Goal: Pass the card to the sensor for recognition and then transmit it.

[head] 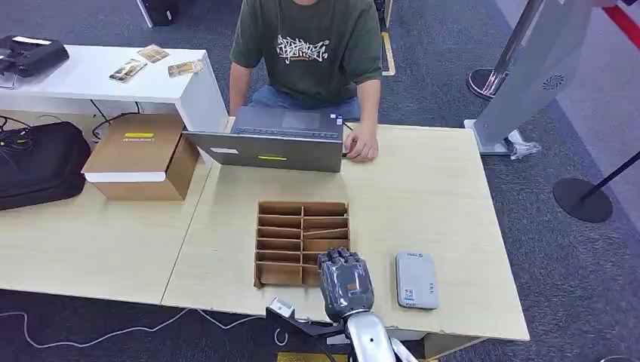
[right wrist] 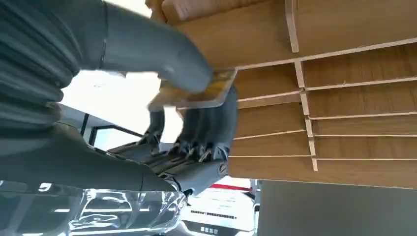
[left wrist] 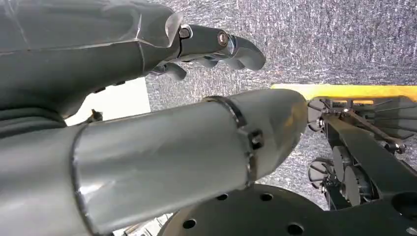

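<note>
Right hand [head: 346,283] is over the near right corner of the slotted cardboard organizer [head: 302,242], thumb and dark fingers [right wrist: 206,125] pinching a thin glossy yellowish card [right wrist: 196,93] just above the ribbed dividers. The smooth grey rectangular sensor [head: 416,280] lies just right, bare pale wooden table [head: 423,196] beyond it. Left hand [left wrist: 216,46] hangs above grey carpet, fingers loosely extended, holding nothing.

right arm [head: 367,337]: my forearm's shiny silver, rounded, smooth shell
right hand [head: 344,280]: dark grey, blocky back with a small orange mark, darker segmented fingers
right thumb [right wrist: 157,51]: thick, matte grey, ribbed grey cover behind it
left hand [left wrist: 216,44]: glossy grey shells, dark fingers, round screws at the hinges
left thumb [left wrist: 187,152]: fat grey tube with a seam ring
</note>
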Controlling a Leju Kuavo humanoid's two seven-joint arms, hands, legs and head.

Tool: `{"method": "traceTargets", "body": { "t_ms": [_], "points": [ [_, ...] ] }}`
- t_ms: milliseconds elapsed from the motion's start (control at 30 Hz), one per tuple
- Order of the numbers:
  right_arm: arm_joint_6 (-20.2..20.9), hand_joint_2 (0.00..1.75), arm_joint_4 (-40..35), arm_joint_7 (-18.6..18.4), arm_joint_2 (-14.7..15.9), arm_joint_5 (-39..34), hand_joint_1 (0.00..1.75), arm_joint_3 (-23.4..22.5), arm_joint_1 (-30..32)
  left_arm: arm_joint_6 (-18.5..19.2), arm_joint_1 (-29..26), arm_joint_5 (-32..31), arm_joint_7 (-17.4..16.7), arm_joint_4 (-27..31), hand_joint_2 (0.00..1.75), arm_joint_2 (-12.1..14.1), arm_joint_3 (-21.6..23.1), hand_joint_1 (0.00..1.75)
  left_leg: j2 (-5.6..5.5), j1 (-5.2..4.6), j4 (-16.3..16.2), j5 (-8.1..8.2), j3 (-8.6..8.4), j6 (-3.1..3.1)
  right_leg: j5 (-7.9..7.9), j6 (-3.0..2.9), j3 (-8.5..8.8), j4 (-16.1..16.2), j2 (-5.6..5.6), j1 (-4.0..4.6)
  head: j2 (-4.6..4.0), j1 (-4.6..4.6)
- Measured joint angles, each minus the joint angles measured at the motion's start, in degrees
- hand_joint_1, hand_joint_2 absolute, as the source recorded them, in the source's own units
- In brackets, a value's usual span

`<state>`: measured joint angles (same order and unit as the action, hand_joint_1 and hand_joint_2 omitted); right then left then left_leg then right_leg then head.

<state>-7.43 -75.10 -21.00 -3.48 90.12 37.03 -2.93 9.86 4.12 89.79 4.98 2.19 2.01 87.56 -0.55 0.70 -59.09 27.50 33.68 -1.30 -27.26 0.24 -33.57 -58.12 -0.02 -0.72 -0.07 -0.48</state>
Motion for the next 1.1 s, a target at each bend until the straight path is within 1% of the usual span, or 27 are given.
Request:
{"method": "traceTargets", "body": {
  "t_ms": [467, 600, 633, 667, 767, 833, 933, 1000, 1100],
  "points": [
    [-0.2, 1.75, -0.7, -0.2, 0.0, 0.0, 1.75, -0.1, 0.2, -0.1, 0.0, -0.1, 0.0, 0.0, 0.0, 0.0, 0.0, 0.0, 0.0, 0.0, 0.0, 0.0, 0.0, 0.0, 0.0, 0.0, 0.0, 0.0, 0.0, 0.0, 0.0, 0.02],
    [-0.4, 1.75, -1.0, -0.2, 0.0, 0.0, 1.71, -0.2, 0.4, -0.1, 0.0, -0.1, 0.0, 0.0, 0.0, 0.0, 0.0, 0.0, 0.0, 0.0, 0.0, 0.0, 0.0, 0.0, 0.0, 0.0, 0.0, 0.0, 0.0, 0.0, 0.0, 0.02],
    [-0.4, 1.75, -1.0, -0.1, 0.0, 0.0, 1.75, -0.2, 0.4, -0.1, 0.0, -0.1, 0.0, 0.0, 0.0, 0.0, 0.0, 0.0, 0.0, 0.0, 0.0, 0.0, 0.0, 0.0, 0.0, 0.0, 0.0, 0.0, 0.01, 0.0, 0.0, 0.02],
    [-0.4, 1.75, -1.1, -0.1, 0.0, 0.0, 1.73, -0.3, 0.4, -0.1, 0.0, -0.1, 0.0, 0.0, 0.0, 0.0, 0.0, 0.0, 0.0, 0.0, 0.0, 0.0, 0.0, 0.0, 0.0, 0.0, 0.0, 0.0, 0.01, 0.0, 0.0, 0.0],
    [-0.7, 1.75, -1.2, 0.0, 0.0, 0.0, 1.75, -0.3, 0.4, -0.1, 0.1, 0.0, 0.0, 0.0, 0.0, 0.0, 0.0, 0.0, 0.0, 0.0, 0.0, 0.0, 0.0, 0.0, 0.0, 0.0, -0.01, 0.0, 0.01, 0.0, 0.0, 0.0],
    [-1.6, 1.75, -1.3, 0.0, 0.0, 0.0, 1.73, -0.3, 0.5, -0.1, 0.1, 0.0, 0.0, 0.0, 0.0, 0.0, 0.0, 0.0, 0.0, 0.0, 0.0, 0.0, 0.0, 0.0, 0.0, 0.0, -0.01, 0.0, 0.02, 0.0, 0.0, 0.0],
    [-3.3, 1.75, -2.1, -0.7, 0.3, 0.0, 1.75, -0.3, 0.7, -0.1, 0.1, 0.0, 0.0, 0.0, 0.0, 0.0, 0.0, 0.0, 0.0, 0.0, 0.0, 0.0, 0.0, 0.0, 0.0, 0.0, -0.01, 0.0, 0.02, 0.0, 0.0, 0.0],
    [-5.1, 1.75, -3.4, -1.9, 0.5, 0.0, 1.75, -0.3, 1.0, -0.1, 0.1, 0.1, 0.0, 0.0, 0.0, 0.0, 0.0, 0.0, 0.0, 0.0, 0.0, 0.0, 0.0, 0.0, 0.0, 0.0, -0.01, 0.0, 0.02, 0.0, 0.0, 0.0],
    [-9.0, 1.75, -6.5, -3.6, 1.4, 0.0, 1.75, -0.5, 1.6, -0.2, 0.1, 0.2, 0.2, 0.0, 0.0, 0.0, 0.0, 0.0, 0.0, -0.01, 0.0, 0.0, 0.0, 0.0, 0.0, 0.0, -0.01, 0.0, 0.01, 0.0, 0.0, 0.02]
  ]
}}
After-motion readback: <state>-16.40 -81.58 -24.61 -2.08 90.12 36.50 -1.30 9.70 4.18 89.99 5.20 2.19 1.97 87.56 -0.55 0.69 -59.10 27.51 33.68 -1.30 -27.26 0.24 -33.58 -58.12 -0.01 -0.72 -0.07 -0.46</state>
